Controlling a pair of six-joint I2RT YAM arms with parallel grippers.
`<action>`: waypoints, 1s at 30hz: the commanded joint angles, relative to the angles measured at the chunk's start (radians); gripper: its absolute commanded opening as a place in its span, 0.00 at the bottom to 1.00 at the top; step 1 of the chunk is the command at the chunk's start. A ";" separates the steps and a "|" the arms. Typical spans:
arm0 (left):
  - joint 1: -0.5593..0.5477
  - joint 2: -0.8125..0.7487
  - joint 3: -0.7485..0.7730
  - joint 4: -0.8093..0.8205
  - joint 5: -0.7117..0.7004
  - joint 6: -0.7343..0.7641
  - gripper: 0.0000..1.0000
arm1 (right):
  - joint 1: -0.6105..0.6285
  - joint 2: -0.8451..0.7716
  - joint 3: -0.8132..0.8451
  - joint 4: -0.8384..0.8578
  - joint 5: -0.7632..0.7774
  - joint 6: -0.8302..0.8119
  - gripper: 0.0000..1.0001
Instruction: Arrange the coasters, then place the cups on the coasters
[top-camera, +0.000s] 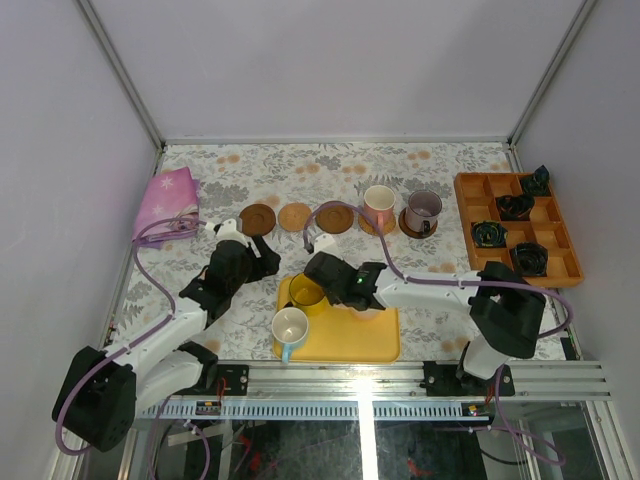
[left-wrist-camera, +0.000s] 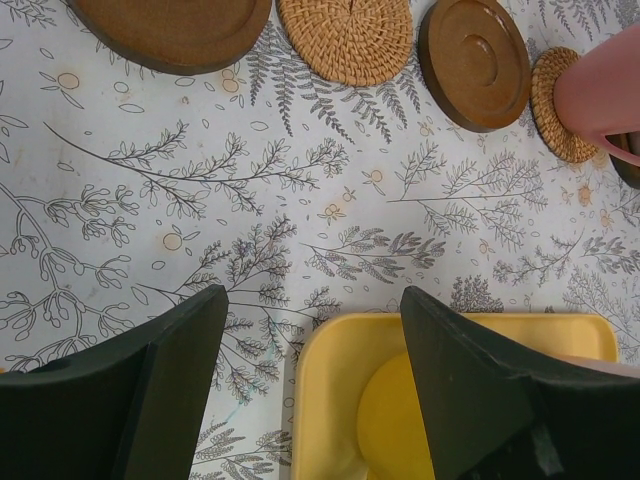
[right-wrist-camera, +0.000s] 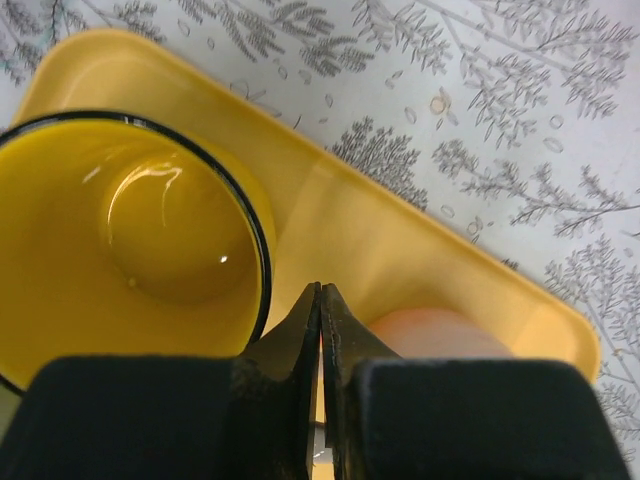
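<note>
Three bare coasters lie in a row: dark brown (top-camera: 258, 218), woven tan (top-camera: 295, 216) and dark brown (top-camera: 335, 217). Right of them a pink cup (top-camera: 379, 205) and a grey-purple cup (top-camera: 423, 210) each stand on a coaster. The yellow tray (top-camera: 350, 335) holds a yellow cup (top-camera: 306, 293) and a white cup (top-camera: 290, 326). My right gripper (right-wrist-camera: 321, 290) is shut just beside the yellow cup's rim (right-wrist-camera: 262, 250); nothing shows between its tips. A pale pink cup (right-wrist-camera: 430, 330) lies behind it. My left gripper (left-wrist-camera: 312, 295) hangs open over the tray's far left corner (left-wrist-camera: 320, 360).
An orange compartment tray (top-camera: 563, 235) with small black ring objects sits at the far right. A pink cloth (top-camera: 168, 195) lies at the far left. Metal frame posts and white walls close in the flowered table.
</note>
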 joint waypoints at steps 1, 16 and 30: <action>-0.006 -0.016 -0.008 0.029 0.004 -0.003 0.70 | -0.003 -0.073 -0.041 -0.020 -0.076 0.062 0.03; -0.007 -0.041 -0.002 0.015 -0.002 -0.004 0.70 | 0.037 -0.256 -0.112 -0.203 -0.137 0.105 0.05; -0.006 -0.049 0.001 0.010 -0.002 -0.019 0.70 | 0.051 -0.368 -0.168 -0.431 -0.102 0.172 0.10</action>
